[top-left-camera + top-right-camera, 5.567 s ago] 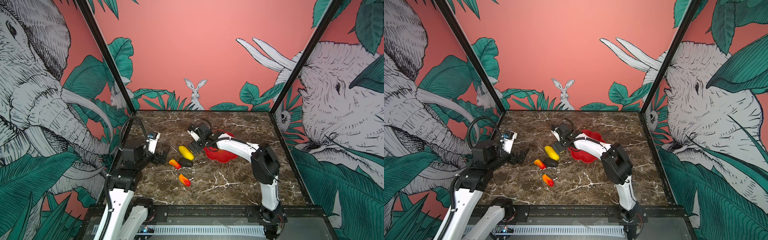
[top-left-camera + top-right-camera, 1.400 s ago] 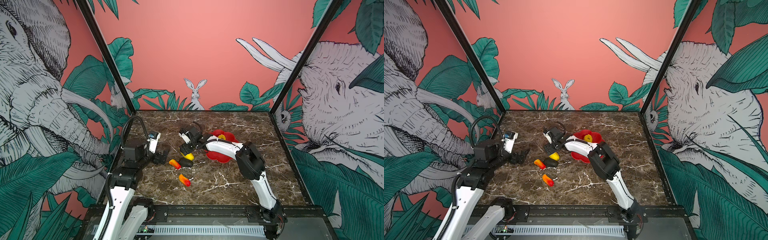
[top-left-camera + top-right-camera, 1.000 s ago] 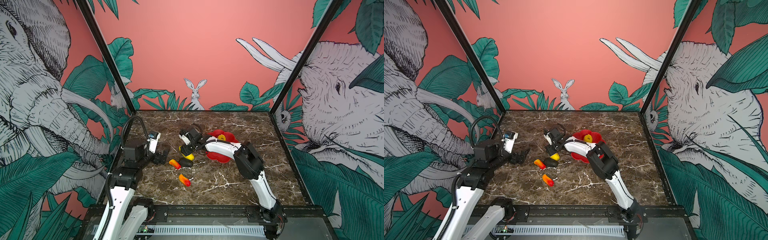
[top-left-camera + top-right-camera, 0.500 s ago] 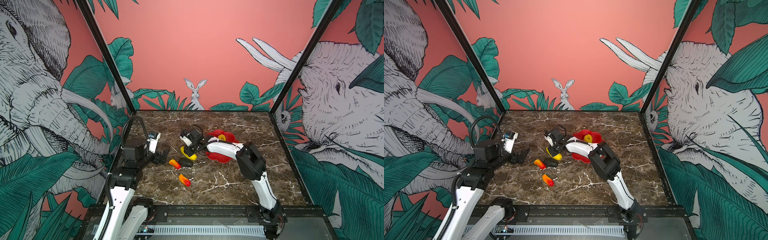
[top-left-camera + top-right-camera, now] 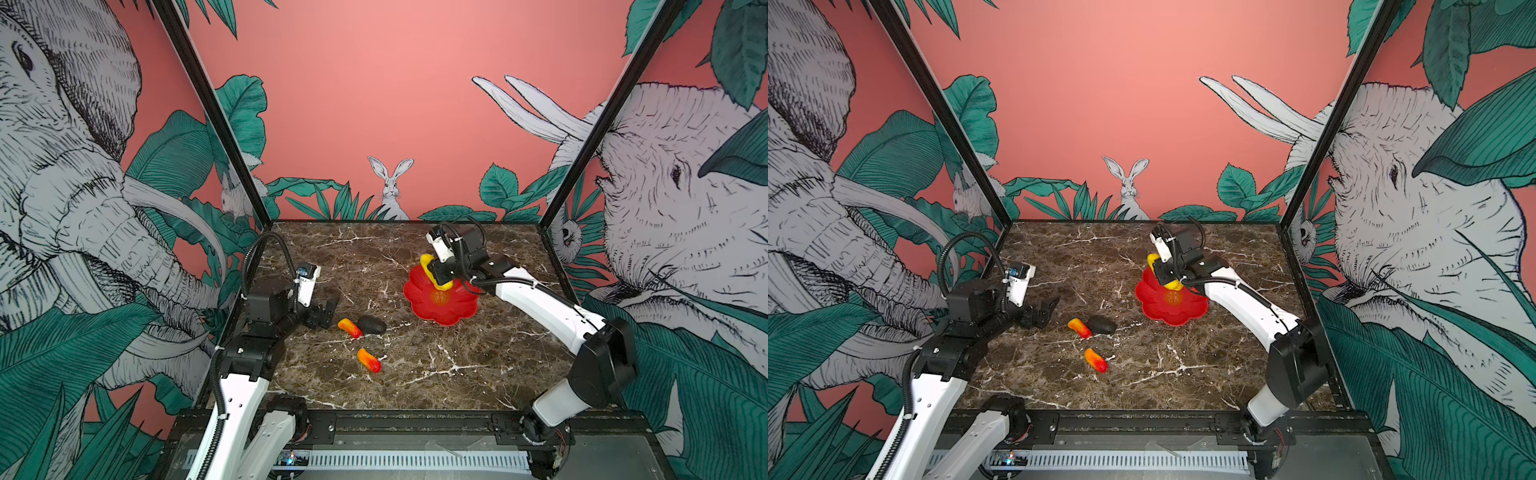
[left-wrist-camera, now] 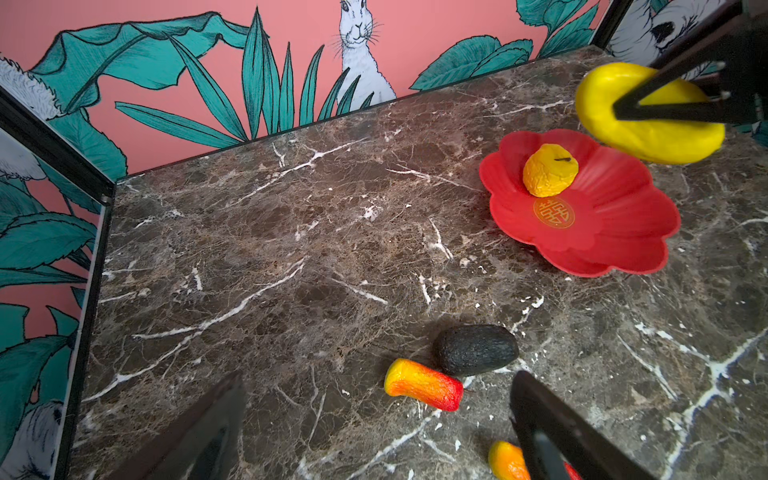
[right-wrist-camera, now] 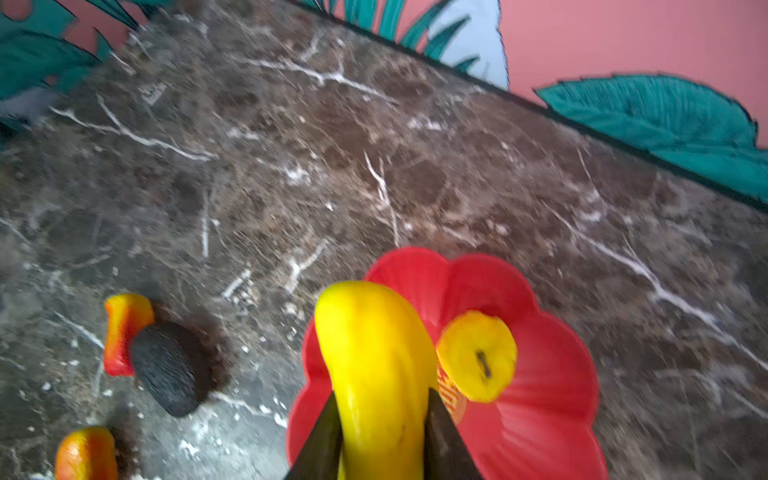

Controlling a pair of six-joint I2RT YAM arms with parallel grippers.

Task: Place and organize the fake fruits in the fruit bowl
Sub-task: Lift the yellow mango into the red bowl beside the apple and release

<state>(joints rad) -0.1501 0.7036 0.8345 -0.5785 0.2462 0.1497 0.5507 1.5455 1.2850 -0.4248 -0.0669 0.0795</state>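
Note:
The red scalloped fruit bowl [image 5: 446, 313] [image 5: 1177, 313] sits right of centre on the marble. My right gripper [image 5: 440, 274] [image 5: 1165, 272] [image 7: 380, 436] hangs over the bowl's far-left rim, shut on the long yellow fruit [image 5: 425, 262] [image 6: 648, 133] [image 7: 374, 353]. A bumpy round yellow fruit [image 6: 548, 170] [image 7: 476, 357] lies inside the bowl. On the table left of the bowl lie a dark oval [image 5: 372, 324] [image 6: 476, 349] and two orange-red pieces [image 5: 350, 327] [image 5: 369, 360]. My left gripper [image 5: 328, 309] [image 6: 376, 384] rests open and empty, just left of them.
Black frame posts and printed walls close in the marble table [image 5: 457, 365] on three sides. A black rail [image 5: 395, 419] runs along the front edge. The right arm's white links [image 5: 540, 303] stretch from the front right corner to the bowl.
My right gripper closed on the long yellow fruit beside the loose fruits, lifted it and carried it right to above the bowl. The left arm and the other fruits stayed put.

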